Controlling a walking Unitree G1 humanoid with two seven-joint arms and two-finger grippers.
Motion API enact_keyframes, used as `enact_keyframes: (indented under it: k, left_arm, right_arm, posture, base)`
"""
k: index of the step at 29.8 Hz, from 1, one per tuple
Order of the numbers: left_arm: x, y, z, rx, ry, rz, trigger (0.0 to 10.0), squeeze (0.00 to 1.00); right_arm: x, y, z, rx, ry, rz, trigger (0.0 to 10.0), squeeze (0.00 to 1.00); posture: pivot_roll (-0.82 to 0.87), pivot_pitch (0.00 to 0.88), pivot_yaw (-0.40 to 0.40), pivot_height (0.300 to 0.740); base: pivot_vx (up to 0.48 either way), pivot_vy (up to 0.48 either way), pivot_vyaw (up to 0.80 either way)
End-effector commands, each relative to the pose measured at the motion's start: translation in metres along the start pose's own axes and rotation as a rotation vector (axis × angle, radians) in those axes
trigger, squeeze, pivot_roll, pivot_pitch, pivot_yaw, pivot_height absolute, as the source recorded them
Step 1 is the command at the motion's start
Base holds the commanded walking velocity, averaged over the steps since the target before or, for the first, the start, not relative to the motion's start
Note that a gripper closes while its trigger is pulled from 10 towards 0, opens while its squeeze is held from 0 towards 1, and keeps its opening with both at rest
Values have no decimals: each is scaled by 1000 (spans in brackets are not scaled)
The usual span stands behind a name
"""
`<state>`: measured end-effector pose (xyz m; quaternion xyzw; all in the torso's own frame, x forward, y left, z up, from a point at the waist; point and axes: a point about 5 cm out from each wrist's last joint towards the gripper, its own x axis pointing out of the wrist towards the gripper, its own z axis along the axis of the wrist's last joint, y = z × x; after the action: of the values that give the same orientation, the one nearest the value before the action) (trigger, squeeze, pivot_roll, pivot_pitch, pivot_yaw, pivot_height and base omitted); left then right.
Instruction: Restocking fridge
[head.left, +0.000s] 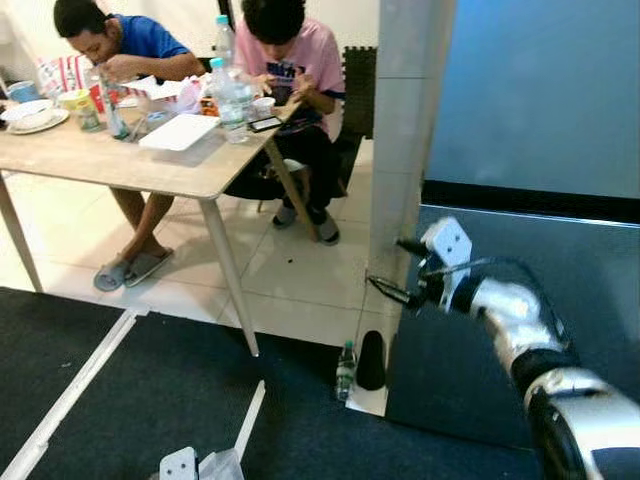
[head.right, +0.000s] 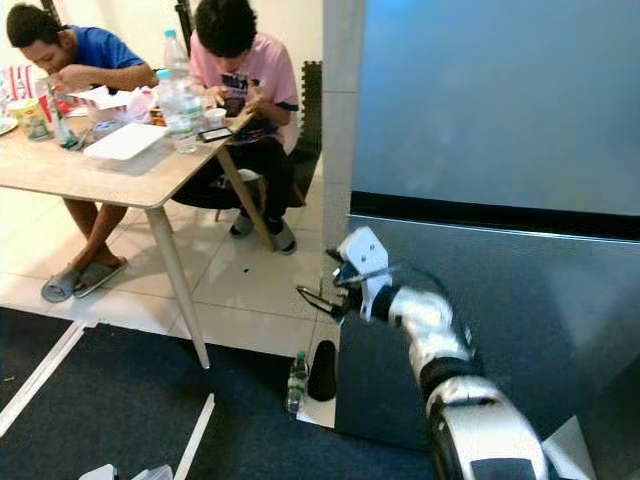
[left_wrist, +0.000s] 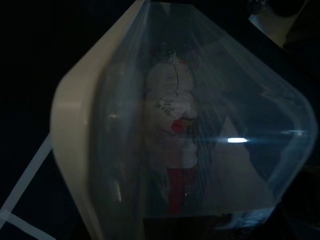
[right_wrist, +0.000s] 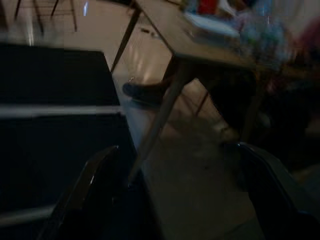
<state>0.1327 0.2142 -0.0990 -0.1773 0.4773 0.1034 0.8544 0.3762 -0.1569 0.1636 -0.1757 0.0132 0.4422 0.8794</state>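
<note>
Before us a tiled floor (head.left: 300, 280) meets dark carpet, with two people seated at a wooden table (head.left: 120, 160) on our left. The fridge (head.right: 500, 180) stands upright on our right, doors closed, its long axis vertical. Our right gripper (head.left: 398, 268) reaches toward the lower door's left edge, fingers spread with nothing between them. Our left gripper (head.left: 190, 466) hangs low, carrying a clear plastic bag (left_wrist: 200, 140) (contents dim); we cannot tell how its jaws stand.
</note>
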Motion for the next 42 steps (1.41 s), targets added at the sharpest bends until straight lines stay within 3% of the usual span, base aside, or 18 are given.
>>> enact_keyframes:
  k: [1, 4, 5, 9, 11, 14, 18, 21, 30, 42]
  left_arm:
    - [1, -3, 1, -6, -10, -21, 10000, 0]
    - [1, -4, 2, -14, -16, -27, 10000, 0]
    - [1, -4, 2, -14, -16, -27, 10000, 0]
    - [1, -6, 0, -15, -11, -36, 10000, 0]
    - [1, -6, -1, -15, -9, -38, 10000, 0]
    - [1, -8, -3, -21, -4, -43, 10000, 0]
    - [1, -10, -4, -24, -2, -47, 10000, 0]
    - [1, -10, -4, -24, -2, -50, 10000, 0]
    - [2, -11, -2, -22, -5, -52, 10000, 0]
    - [2, -11, -5, -14, 5, -53, 10000, 0]
  right_arm:
    - [2, -4, 11, -110, 31, 50, 10000, 0]
    - [-1, -16, 26, -244, 94, 51, 10000, 0]
    - [-1, -16, 26, -244, 94, 51, 10000, 0]
    - [-12, -41, 48, -458, 223, -34, 10000, 43]
    - [-14, -45, 50, -487, 252, -45, 10000, 43]
    - [-22, -54, 49, -583, 387, -54, 10000, 4]
    - [-28, -58, 49, -592, 451, -38, 10000, 0]
    - [-37, -62, 44, -628, 564, 2, 10000, 0]
    - [-59, -76, 34, -649, 772, -26, 10000, 0]
    - [-67, -78, 30, -607, 878, 7, 10000, 0]
  posture:
    - [19, 0, 34, 740]
    - [21, 0, 32, 740]
    - [21, 0, 32, 740]
    - [21, 0, 24, 740]
    - [21, 0, 24, 740]
    - [21, 0, 24, 740]
    - [21, 0, 24, 740]
    - [20, 0, 19, 740]
    - [18, 0, 21, 740]
    - [13, 0, 22, 740]
  base:
    - [0, 0, 0]
    - [0, 0, 0]
    - [0, 0, 0]
    - [0, 0, 0]
    - [0, 0, 0]
    - [0, 0, 0]
    - [0, 0, 0]
    - [0, 0, 0]
    - [0, 0, 0]
    - [0, 0, 0]
